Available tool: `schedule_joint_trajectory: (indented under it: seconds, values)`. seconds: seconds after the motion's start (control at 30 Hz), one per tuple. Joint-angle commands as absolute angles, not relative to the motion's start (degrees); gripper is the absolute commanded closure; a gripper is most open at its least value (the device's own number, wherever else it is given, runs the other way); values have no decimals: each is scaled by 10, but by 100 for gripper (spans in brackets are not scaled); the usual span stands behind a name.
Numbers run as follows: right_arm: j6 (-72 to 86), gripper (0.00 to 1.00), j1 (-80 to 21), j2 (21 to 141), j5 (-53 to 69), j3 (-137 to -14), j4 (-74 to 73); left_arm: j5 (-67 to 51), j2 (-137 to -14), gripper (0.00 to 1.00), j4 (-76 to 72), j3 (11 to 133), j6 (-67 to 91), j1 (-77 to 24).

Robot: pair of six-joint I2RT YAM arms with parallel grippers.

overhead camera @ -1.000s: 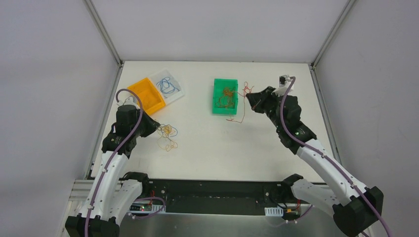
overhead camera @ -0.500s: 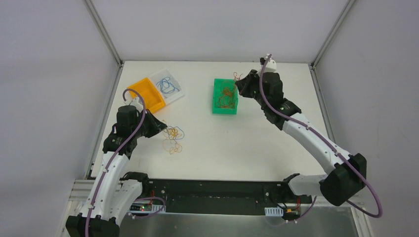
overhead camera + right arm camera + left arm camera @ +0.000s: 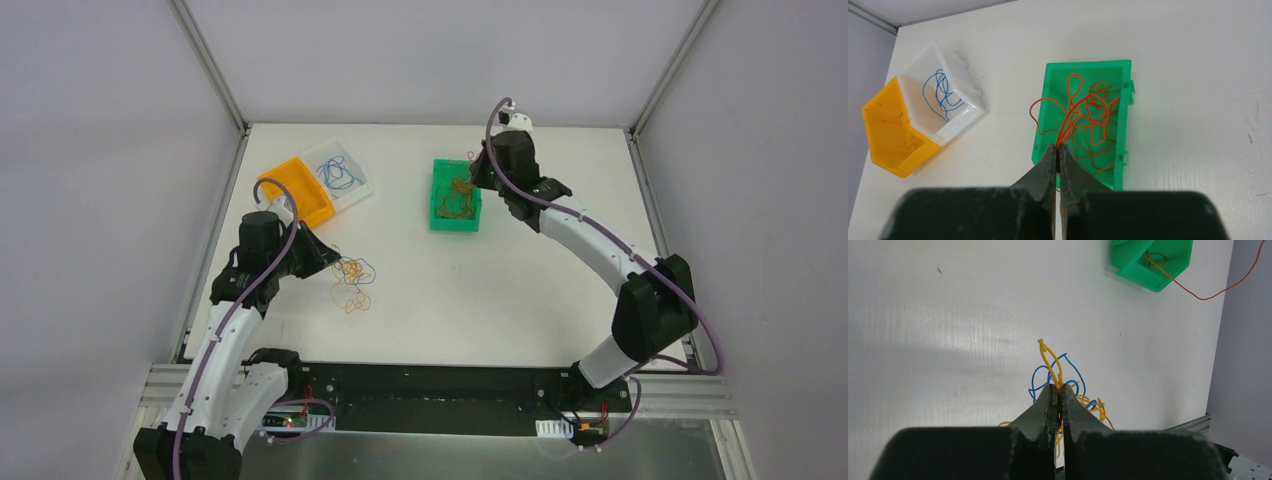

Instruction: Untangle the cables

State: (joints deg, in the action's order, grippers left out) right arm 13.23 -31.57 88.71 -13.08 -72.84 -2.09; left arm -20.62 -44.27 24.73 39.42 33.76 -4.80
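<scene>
A tangle of yellow and blue cables (image 3: 350, 282) hangs over the white table left of centre. My left gripper (image 3: 326, 254) (image 3: 1059, 388) is shut on a yellow cable (image 3: 1050, 360) of that tangle, and blue cable loops (image 3: 1035, 377) curl around the tips. My right gripper (image 3: 473, 170) (image 3: 1058, 147) hangs over the green bin (image 3: 441, 222) (image 3: 1088, 64), shut on thin orange cables (image 3: 1088, 120) that loop down into the bin. One orange strand (image 3: 1218, 290) trails out over the bin's side.
A white bin (image 3: 352, 160) (image 3: 960, 117) holding a blue cable (image 3: 940, 92) stands at the back left, joined to an orange bin (image 3: 298, 197) (image 3: 888, 130). Aluminium frame posts run along both table sides.
My right arm swung left from beside the green bin to above it, carrying the orange cables along. The left gripper and its tangle shifted slightly to the right.
</scene>
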Motion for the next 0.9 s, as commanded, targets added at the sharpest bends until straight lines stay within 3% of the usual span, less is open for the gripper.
schedule_joint_trajectory:
  seconds: [0.0,0.3,0.6,0.87]
  values:
    - [124,100,-314,932,-100,-776,-29,-224,-454,100,231,410,329,-47]
    - [180,100,-286,1013,-68,-820,-64,-229,-470,100,231,417,325,-47]
    - [148,100,-260,1145,-152,-941,-167,-240,-500,100,228,429,322,-49]
    - [140,100,-272,1203,-101,-969,-183,-245,-512,100,228,430,321,-54]
